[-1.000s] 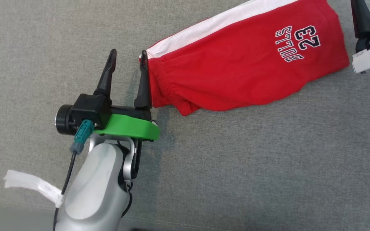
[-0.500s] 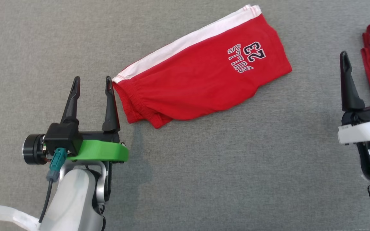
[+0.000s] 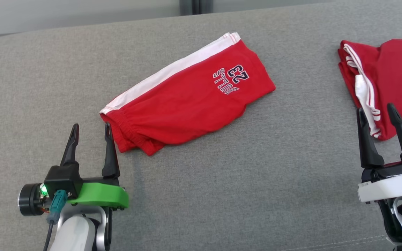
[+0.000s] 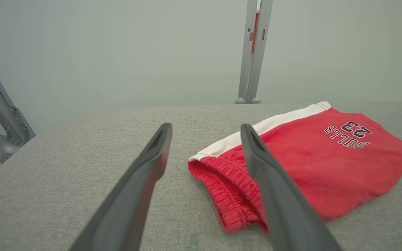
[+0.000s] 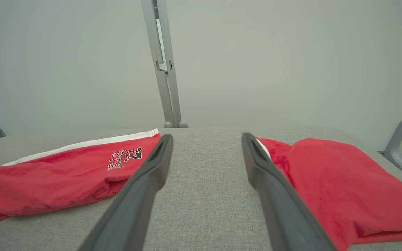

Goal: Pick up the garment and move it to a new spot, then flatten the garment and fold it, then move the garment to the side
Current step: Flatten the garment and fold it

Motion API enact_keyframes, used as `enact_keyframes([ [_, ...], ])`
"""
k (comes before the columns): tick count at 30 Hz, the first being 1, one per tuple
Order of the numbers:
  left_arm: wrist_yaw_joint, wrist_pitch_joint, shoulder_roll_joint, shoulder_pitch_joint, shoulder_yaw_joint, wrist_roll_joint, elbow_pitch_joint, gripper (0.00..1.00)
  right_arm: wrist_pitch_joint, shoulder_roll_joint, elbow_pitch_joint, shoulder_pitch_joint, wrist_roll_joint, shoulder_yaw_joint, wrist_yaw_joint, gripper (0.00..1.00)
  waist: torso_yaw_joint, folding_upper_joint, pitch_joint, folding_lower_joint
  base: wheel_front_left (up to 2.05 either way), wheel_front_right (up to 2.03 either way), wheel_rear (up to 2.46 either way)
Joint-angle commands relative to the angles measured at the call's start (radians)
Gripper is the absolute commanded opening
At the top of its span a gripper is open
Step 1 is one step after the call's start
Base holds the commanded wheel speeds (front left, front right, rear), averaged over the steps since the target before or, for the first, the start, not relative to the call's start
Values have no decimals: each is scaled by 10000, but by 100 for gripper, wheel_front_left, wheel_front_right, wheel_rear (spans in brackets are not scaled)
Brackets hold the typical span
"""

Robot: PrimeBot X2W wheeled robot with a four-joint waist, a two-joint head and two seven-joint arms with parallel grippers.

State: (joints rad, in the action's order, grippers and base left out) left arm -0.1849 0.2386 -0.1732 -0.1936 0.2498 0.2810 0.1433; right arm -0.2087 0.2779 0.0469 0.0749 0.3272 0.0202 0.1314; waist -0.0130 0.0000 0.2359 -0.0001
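A: status of left end effector (image 3: 91, 125)?
B: lower left of the head view, fingers spread wide, nothing between them. Same for the right end effector (image 3: 375, 108) at the lower right: jaws apart, empty.
A: where's the garment?
B: the red shorts (image 3: 187, 104) lie folded on the grey fabric counter (image 3: 257, 174), running diagonally from lower left of centre to upper centre. White side stripe along the upper edge, "BULLS 23" print upside down near the far end.
A: contact with the left fingers?
B: the elastic waistband end sits just beside the inner finger. It doesn't touch. In the left wrist view that finger overlaps the waistband.
A: anything else?
B: a second red garment (image 3: 389, 80) with white stripes, upper right, cut off by the frame edge. The right fingertips overlap its near edge in the head view. A metal post (image 3: 195, 6) stands at top centre, behind the counter.
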Motion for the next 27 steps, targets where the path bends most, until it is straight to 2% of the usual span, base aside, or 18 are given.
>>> enact_keyframes([
  [1,-79,-21,-93,174,-44,35,-57,100,79,-40,145,-143,-86,46,-17,100,-168,0,-189,1,0,0,0],
  [19,-274,-116,-171,273,47,60,-264,100,514,-110,634,-406,-196,100,-17,100,-49,0,-157,1,0,0,0],
  [27,-309,26,48,-482,235,-166,-675,100,607,399,268,356,40,186,-17,100,562,0,835,1,0,0,0],
])
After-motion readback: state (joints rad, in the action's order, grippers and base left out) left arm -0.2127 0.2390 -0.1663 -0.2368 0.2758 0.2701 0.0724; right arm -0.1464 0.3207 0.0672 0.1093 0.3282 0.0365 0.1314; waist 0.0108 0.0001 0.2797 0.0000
